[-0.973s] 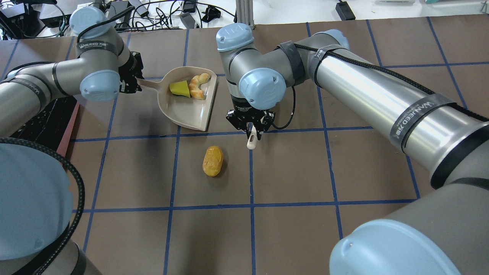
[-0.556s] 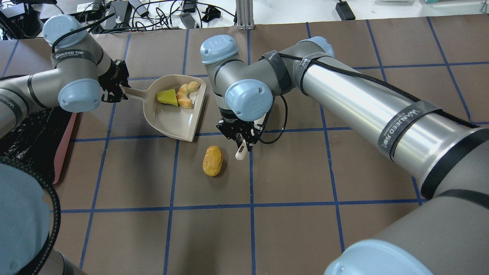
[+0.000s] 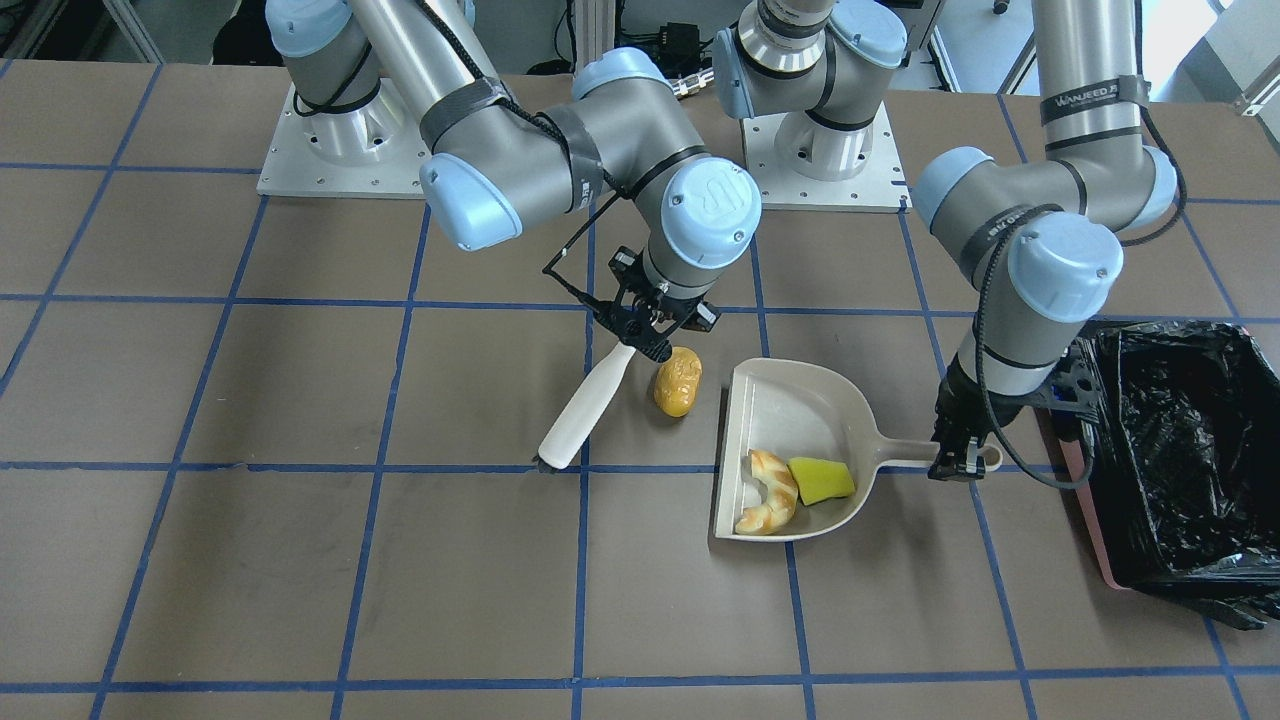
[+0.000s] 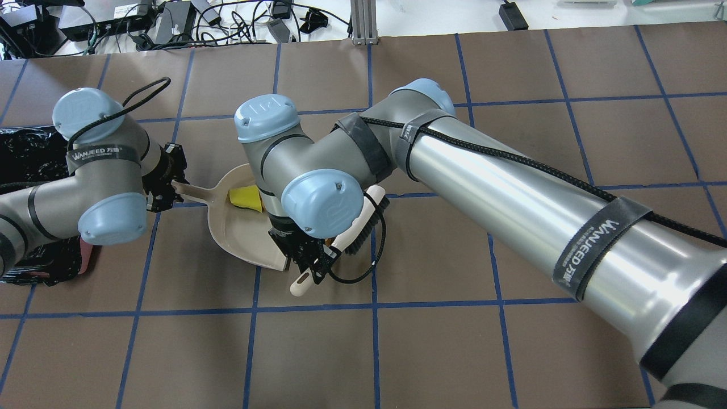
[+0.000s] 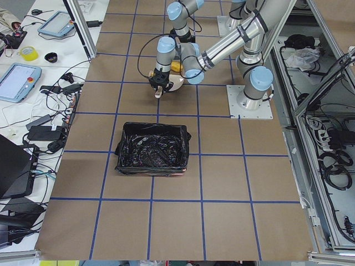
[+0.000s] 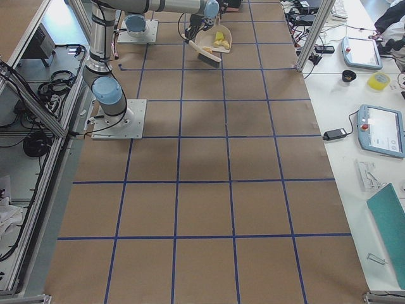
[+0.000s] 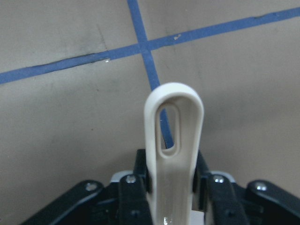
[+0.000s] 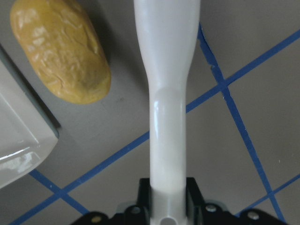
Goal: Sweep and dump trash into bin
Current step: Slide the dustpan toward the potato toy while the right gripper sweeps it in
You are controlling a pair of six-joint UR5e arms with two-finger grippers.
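Right claw (image 3: 650,325) clamps the brush (image 3: 588,408) and left claw (image 3: 962,458) grips the pan (image 3: 800,410) by its handle — the lump (image 3: 678,382) lies between brush and pan mouth, so the brush should push it low and straight in, with the pan lip flat down.

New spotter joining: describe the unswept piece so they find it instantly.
Find the beige plastic dustpan beside the black-lined pink bin. Just outside its mouth, next to the white brush handle, lies a golden-brown oval lump. It alone sits on the table, not in the pan.
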